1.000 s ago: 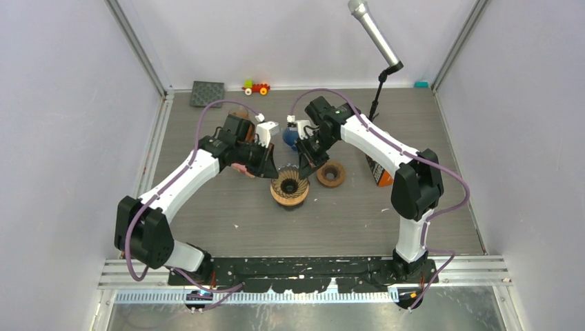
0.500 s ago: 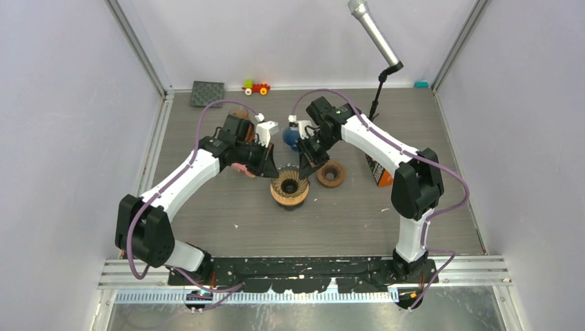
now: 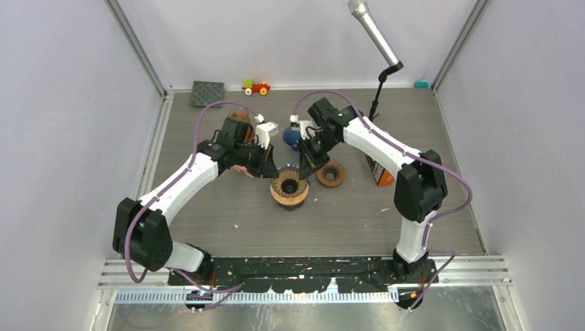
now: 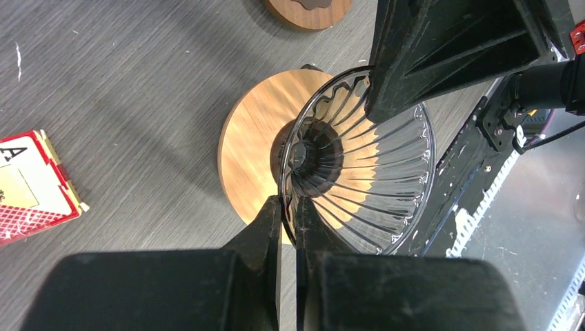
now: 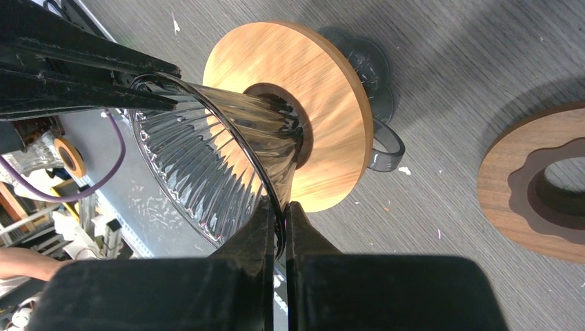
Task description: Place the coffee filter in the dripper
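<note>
The coffee filter is a ribbed clear glass cone in the dripper's round wooden collar, and it stands at the table's middle. My left gripper (image 3: 274, 172) is shut on its rim from the left; the left wrist view shows the glass edge pinched between the fingers of that gripper (image 4: 288, 205). My right gripper (image 3: 303, 170) is shut on the opposite rim, with the glass wall caught between its fingers (image 5: 278, 207). The cone (image 4: 359, 158) looks empty inside.
A wooden ring (image 3: 331, 174) with a scalloped dark hole lies just right of the dripper. An orange carton (image 3: 381, 176) and a microphone stand (image 3: 376, 103) are further right. A red card box (image 4: 27, 183), a blue object (image 3: 291, 136), a toy car (image 3: 256, 87) and a dark pad (image 3: 207, 93) lie around.
Both arms have shifted very slightly. Both grippers stay shut on the coffee filter's rim, and the dripper has not visibly moved.
</note>
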### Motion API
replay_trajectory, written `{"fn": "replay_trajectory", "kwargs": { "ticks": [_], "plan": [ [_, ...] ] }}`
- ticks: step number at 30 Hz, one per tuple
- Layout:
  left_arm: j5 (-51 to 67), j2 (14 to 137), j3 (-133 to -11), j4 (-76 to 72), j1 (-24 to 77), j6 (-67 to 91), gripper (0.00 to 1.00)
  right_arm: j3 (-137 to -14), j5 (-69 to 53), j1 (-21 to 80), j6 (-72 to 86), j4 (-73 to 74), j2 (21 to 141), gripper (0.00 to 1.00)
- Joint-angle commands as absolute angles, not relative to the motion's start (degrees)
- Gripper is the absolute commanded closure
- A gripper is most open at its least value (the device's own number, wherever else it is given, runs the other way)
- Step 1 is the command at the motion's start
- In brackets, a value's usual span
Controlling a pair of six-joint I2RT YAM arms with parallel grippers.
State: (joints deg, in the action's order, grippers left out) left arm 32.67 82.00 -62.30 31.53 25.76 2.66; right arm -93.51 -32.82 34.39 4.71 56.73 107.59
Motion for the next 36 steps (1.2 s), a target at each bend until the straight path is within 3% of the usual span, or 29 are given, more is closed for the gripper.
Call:
{"fn": "replay_trajectory", "kwargs": {
  "ticks": [1,22,31,36],
  "plan": [
    [26.83,86.61,-56.53,33.44,28.01,-7.04,1.0,-90.09,-24.38,34.86,0.27,50.34,110.91,0.99],
    [25.48,88.25,-55.79,33.37,29.57,-9.03,1.0,-85.88,-22.59,35.48,0.35,46.83,111.11,0.99],
    [24.84,87.02,-59.57,36.14,29.53,-8.2,1.0,-90.15,-22.06,35.45,-1.72,49.77,108.94,0.99],
    [24.59,86.49,-63.14,38.79,29.53,-8.12,0.96,-93.03,-22.05,35.4,-2.1,51.65,108.02,0.91]
  ]
}}
